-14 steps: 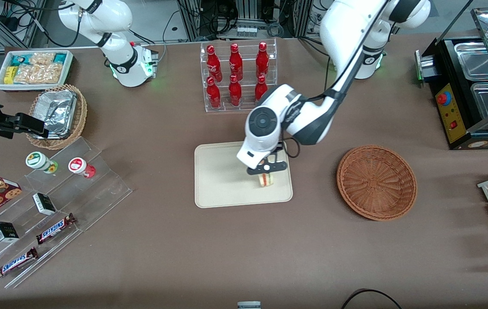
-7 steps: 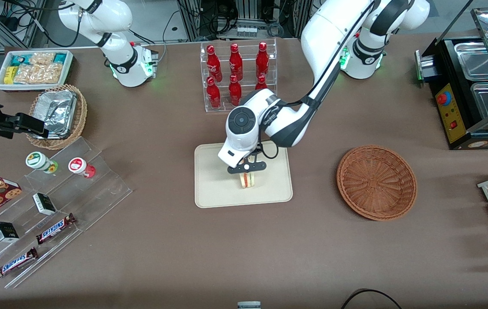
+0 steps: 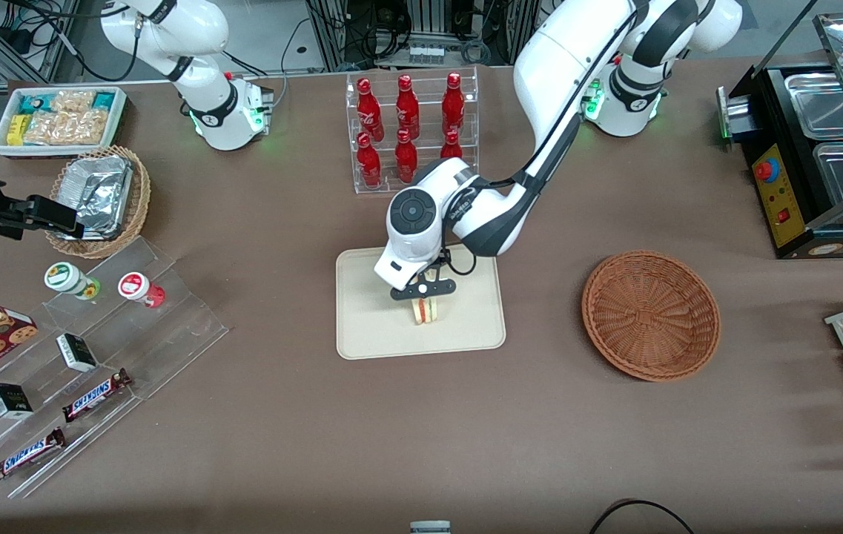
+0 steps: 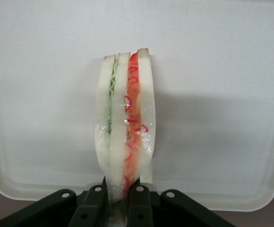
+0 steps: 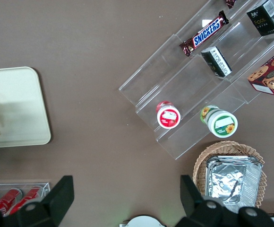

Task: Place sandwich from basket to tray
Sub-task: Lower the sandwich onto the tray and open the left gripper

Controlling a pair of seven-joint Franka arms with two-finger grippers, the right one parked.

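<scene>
The gripper (image 3: pixel 425 297) hangs over the middle of the tray (image 3: pixel 369 326), clamped on the sandwich (image 3: pixel 426 311), which stands on edge above the tray floor. The basket (image 3: pixel 650 314) sits beside the tray, toward the working arm's end of the table. A bottle rack (image 3: pixel 412 130) stands farther from the front camera than the tray.

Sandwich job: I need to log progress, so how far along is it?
Done: the basket is empty and the sandwich is over the tray. In hand: the gripper is shut on the sandwich, above the tray's middle. Left: release it and pull away.
</scene>
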